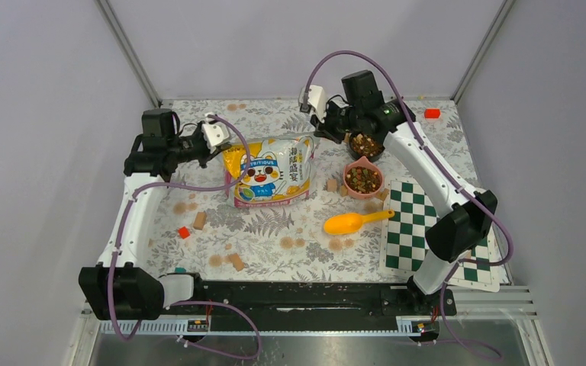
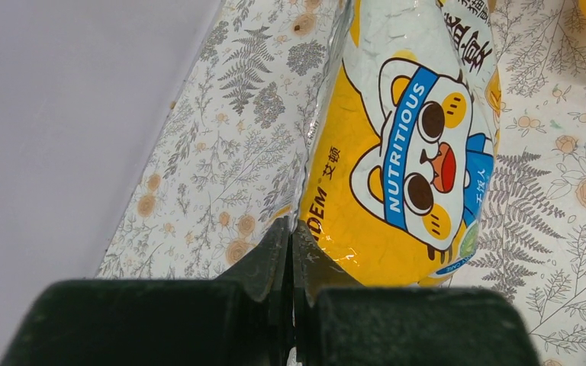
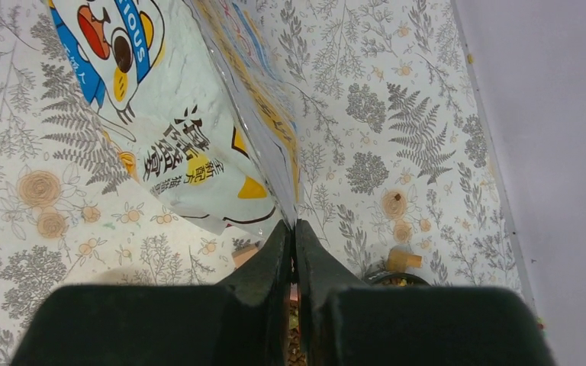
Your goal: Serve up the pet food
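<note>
**First speaker:** Pet food (image 1: 363,180), tiny dry pellets in brown, reddish and tan: where is it found?

**Second speaker:** It is seen heaped in a round pink bowl (image 1: 346,181), right of centre on the fern-printed tablecloth (image 1: 275,225). More is seen in a dark round bowl (image 1: 372,157) just behind, partly covered by the right arm.

**First speaker:** How are the claws described?

**Second speaker:** The left gripper (image 2: 290,229) is pressed together on one side edge of a glossy yellow and white bag printed with a cartoon cat (image 2: 397,152). The right gripper (image 3: 294,225) is pinched on the opposite edge, so the bag is held by both.

**First speaker:** What else is laid out?

**Second speaker:** A yellow-orange plastic scoop (image 1: 355,222) is laid in front of the pink bowl, apart from it. Tan wooden cubes (image 1: 199,221) are scattered about, and a green and white chequered mat (image 1: 404,229) is spread at the right.
</note>
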